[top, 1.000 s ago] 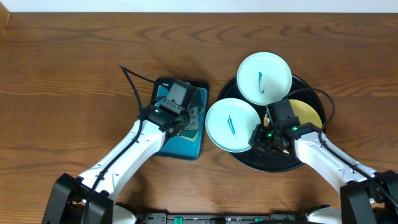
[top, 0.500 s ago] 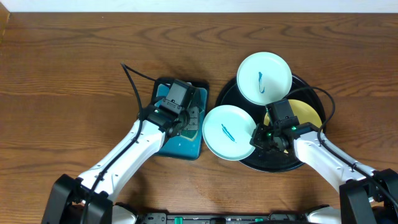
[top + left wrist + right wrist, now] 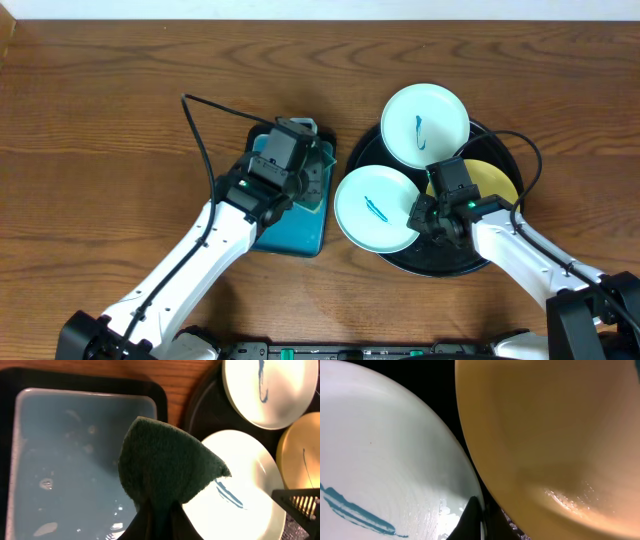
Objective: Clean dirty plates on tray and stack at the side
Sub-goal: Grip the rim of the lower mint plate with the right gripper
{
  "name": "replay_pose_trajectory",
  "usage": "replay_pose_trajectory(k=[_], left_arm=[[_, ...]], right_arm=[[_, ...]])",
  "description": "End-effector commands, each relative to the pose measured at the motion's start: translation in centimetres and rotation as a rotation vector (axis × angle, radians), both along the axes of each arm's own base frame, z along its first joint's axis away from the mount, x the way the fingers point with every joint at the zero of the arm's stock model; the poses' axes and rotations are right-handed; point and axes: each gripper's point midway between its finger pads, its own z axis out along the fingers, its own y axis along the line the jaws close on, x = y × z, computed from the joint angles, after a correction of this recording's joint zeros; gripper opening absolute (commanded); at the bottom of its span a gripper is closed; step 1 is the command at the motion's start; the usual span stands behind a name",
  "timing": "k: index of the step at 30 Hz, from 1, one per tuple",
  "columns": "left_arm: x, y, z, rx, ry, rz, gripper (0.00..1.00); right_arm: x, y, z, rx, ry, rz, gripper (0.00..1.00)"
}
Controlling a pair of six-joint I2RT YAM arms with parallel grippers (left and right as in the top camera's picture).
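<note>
Cloth (image 3: 167,472) now raised over teal tray (image 3: 65,460); three plates (image 3: 375,208) lie on black tray (image 3: 415,258).

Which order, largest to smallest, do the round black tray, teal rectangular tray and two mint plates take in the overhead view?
1. round black tray
2. teal rectangular tray, though partly covered
3. upper mint plate and lower mint plate: they look alike, so unranked
</note>
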Motion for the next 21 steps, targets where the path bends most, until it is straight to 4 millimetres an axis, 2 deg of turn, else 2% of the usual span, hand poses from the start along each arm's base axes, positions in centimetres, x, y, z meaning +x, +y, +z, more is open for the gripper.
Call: replay_pose_trajectory(k=[1,9,12,16,21], left_arm=[[0.3,-0.9,1.2,-0.019,-0.031,-0.027,0.07],[0.3,-0.9,1.2,-0.022,-0.033,-0.029,0.07],[0.3,-1.0,1.3,-0.026,-0.032,-0.032,0.08],[0.3,-1.0,1.3,-0.026,-0.032,-0.032,0.07],[0.3,-1.6,1.5,-0.053,-0.034,-0.048,0.07]], right_arm=[[0.5,-1.8,-0.1,-0.104,-0.028,-0.030,0.01],[0.5,-1.7,-0.1,-0.098,-0.027,-0.028,0.01],[1.1,-1.7,0.0,-0.104,-0.053,-0.028,0.01],[2.4,-1.5,0.9,-0.113,-0.116,0.011,0.01],[4.0,-2.9,3.0,-0.199,-0.206,0.014,0.01]])
